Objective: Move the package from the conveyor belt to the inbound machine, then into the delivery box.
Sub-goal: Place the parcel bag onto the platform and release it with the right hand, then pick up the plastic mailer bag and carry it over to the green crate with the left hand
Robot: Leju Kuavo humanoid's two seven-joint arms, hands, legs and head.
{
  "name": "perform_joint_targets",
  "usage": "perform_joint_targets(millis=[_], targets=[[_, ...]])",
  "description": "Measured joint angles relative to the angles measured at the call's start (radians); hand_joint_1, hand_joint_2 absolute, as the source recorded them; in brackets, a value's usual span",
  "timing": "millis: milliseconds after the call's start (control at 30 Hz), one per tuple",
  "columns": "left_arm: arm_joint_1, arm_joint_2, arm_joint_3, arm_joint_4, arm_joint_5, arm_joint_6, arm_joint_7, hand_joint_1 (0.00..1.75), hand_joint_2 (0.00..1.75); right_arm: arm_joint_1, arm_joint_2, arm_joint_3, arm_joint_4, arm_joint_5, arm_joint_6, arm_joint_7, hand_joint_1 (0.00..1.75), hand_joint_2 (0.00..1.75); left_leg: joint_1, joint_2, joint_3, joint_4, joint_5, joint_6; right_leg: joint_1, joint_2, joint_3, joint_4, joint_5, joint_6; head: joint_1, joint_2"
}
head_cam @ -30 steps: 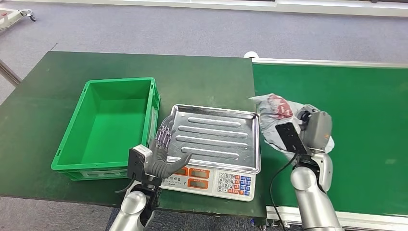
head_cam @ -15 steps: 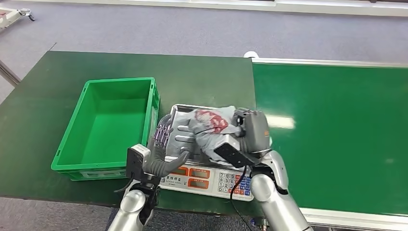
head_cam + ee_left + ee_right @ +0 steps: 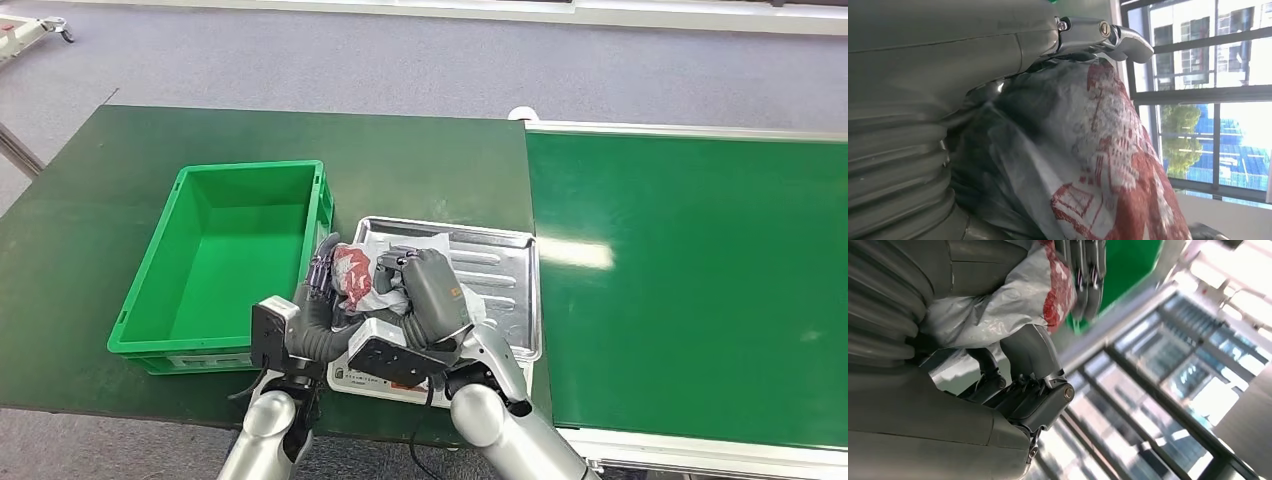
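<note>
The package (image 3: 353,279) is a crumpled grey bag with red print, seen close up in the left wrist view (image 3: 1108,165) and the right wrist view (image 3: 998,300). My right hand (image 3: 432,290) grips it from the right, above the left part of the scale's steel tray (image 3: 500,270). My left hand (image 3: 318,305) stands at the package's left side with its fingers (image 3: 1088,270) straight up against the red print, and the bag lies against its palm (image 3: 923,100). The right arm hides most of the scale's keypad.
An empty green crate (image 3: 240,250) stands on the dark green table (image 3: 420,170), just left of the scale and close to my left hand. The green conveyor belt (image 3: 690,280) lies to the right with nothing on it.
My right hand has carried the package left from the conveyor belt, across the scale tray, up against my left hand. The left hand has shifted slightly left, toward the crate.
</note>
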Motion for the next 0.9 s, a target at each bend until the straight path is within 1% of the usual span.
perform_joint_targets(millis=[67,167,233,333,467,567,633,700,767,900], targets=[[0.000,0.002,0.001,0.000,-0.037,0.025,-0.009,0.00,1.75,0.006,-0.002,-0.020,0.009,-0.148,0.069,-0.023,0.00,1.75,0.000,0.000,0.000,0.000,0.000,0.000,0.000,0.000,0.000,0.000,0.000,0.000,0.000,0.000],[-0.005,0.005,0.001,-0.002,-0.110,0.066,-0.016,0.00,1.75,0.021,-0.016,-0.092,0.027,-0.381,0.203,-0.083,0.00,1.75,0.000,-0.001,0.000,0.000,0.000,0.000,0.000,0.000,0.000,0.000,0.000,0.000,0.000,0.000],[-0.011,0.009,0.001,-0.004,-0.155,0.082,-0.018,0.00,1.75,0.034,-0.030,-0.148,0.045,-0.477,0.263,-0.121,0.00,1.75,0.000,0.000,0.000,0.000,0.000,0.000,0.000,0.000,0.000,0.000,0.000,0.000,0.000,0.000],[-0.013,0.017,-0.002,-0.015,-0.218,0.083,-0.031,0.00,1.75,0.074,-0.055,-0.238,0.072,-0.585,0.318,-0.172,0.00,1.75,0.000,-0.001,0.000,0.000,0.000,0.000,0.000,-0.001,0.001,0.000,0.000,0.000,0.000,0.000],[-0.005,0.032,-0.018,-0.034,-0.293,0.061,-0.065,0.00,1.75,0.149,-0.076,-0.377,0.102,-0.638,0.380,-0.223,0.00,1.75,0.000,-0.002,0.000,0.000,-0.001,0.000,0.000,-0.002,0.001,0.000,0.000,0.000,0.000,0.000],[-0.002,0.040,-0.022,-0.039,-0.318,0.058,-0.073,0.00,1.75,0.179,-0.080,-0.446,0.115,-0.647,0.406,-0.230,0.00,1.75,0.000,0.000,0.001,0.000,-0.001,0.000,0.000,-0.001,0.000,0.000,0.000,0.000,0.000,0.000],[-0.005,0.048,-0.033,-0.039,-0.369,0.053,-0.078,0.00,1.75,0.189,-0.082,-0.480,0.123,-0.680,0.453,-0.228,0.00,1.75,0.000,0.000,0.001,0.000,-0.001,0.000,0.000,-0.001,0.000,0.000,0.000,0.000,0.000,0.000],[-0.013,0.060,-0.057,-0.033,-0.433,0.036,-0.089,0.00,1.75,0.195,-0.085,-0.508,0.136,-0.722,0.524,-0.233,0.00,1.75,0.000,0.000,0.001,0.000,-0.001,0.000,0.000,-0.001,0.000,0.000,0.000,0.000,0.000,0.000],[-0.023,0.073,-0.084,-0.021,-0.471,0.018,-0.102,0.00,1.75,0.196,-0.089,-0.528,0.152,-0.745,0.575,-0.243,0.00,1.75,0.000,0.000,0.001,0.000,0.000,0.000,0.000,0.000,0.001,0.000,0.000,0.000,0.000,0.000],[-0.039,0.087,-0.111,0.001,-0.486,0.010,-0.113,0.00,1.75,0.192,-0.094,-0.553,0.174,-0.757,0.600,-0.252,0.00,1.75,0.000,0.001,0.003,0.000,0.000,0.000,0.000,0.000,0.002,0.000,0.001,-0.001,0.000,0.000]])
